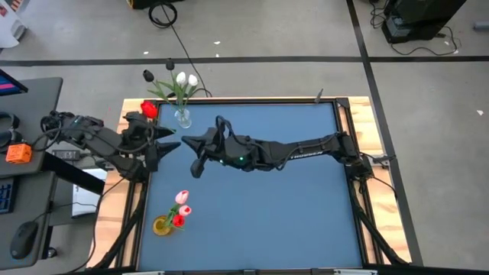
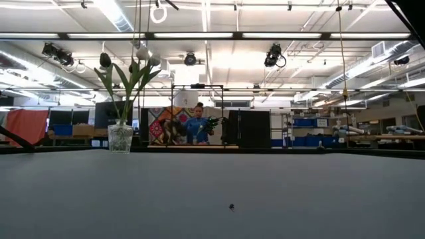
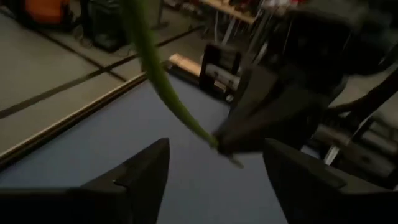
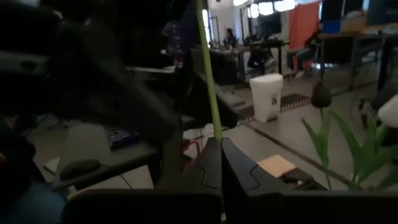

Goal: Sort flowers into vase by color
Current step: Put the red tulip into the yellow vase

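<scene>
stem (image 4: 209, 87) stands upright, pinched in closed right end effector (image 4: 221, 163); left end effector (image 3: 214, 168) gapes empty.

A blue-surfaced worktop (image 1: 267, 214) with a wooden edge is carrying two vases. A clear glass vase (image 1: 182, 118) is standing near its far left corner, and a yellow vase (image 1: 163, 226) is sitting by the near left edge.
</scene>
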Controlling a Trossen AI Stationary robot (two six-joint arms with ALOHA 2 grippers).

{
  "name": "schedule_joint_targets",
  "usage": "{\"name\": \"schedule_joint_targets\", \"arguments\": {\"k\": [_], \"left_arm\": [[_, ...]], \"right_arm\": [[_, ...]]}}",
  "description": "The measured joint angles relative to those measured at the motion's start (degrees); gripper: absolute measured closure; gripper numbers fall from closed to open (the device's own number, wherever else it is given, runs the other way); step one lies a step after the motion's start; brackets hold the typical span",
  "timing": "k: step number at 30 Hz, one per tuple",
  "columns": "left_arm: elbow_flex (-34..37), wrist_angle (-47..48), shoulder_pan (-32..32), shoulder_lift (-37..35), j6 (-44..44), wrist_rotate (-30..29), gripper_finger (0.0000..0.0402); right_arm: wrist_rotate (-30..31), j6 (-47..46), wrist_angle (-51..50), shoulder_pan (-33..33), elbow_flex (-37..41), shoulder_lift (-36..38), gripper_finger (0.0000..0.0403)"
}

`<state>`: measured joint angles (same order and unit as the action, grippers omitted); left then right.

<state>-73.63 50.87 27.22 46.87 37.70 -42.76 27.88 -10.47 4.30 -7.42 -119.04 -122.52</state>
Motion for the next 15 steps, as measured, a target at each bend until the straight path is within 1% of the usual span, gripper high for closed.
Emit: {"name": "schedule_joint_targets", "arguments": {"k": [3,7,15], "left_arm": [[0.0,-3.3,0.0,-0.1,-3.0,0.0,0.0173],[0.0,-7.1,0.0,0.0,-5.8,0.0,0.0250],[0.0,-7.5,0.0,0.0,-6.5,0.1,0.0381]], "right_arm": [[-0.7,2.5,1.3,-0.5,0.0,0.0,0.0403],[-1.0,2.9,2.0,-0.9,0.0,0.0,0.0403],[-0.9,2.9,2.4,-1.3,0.0,0.0,0.0403]]}}
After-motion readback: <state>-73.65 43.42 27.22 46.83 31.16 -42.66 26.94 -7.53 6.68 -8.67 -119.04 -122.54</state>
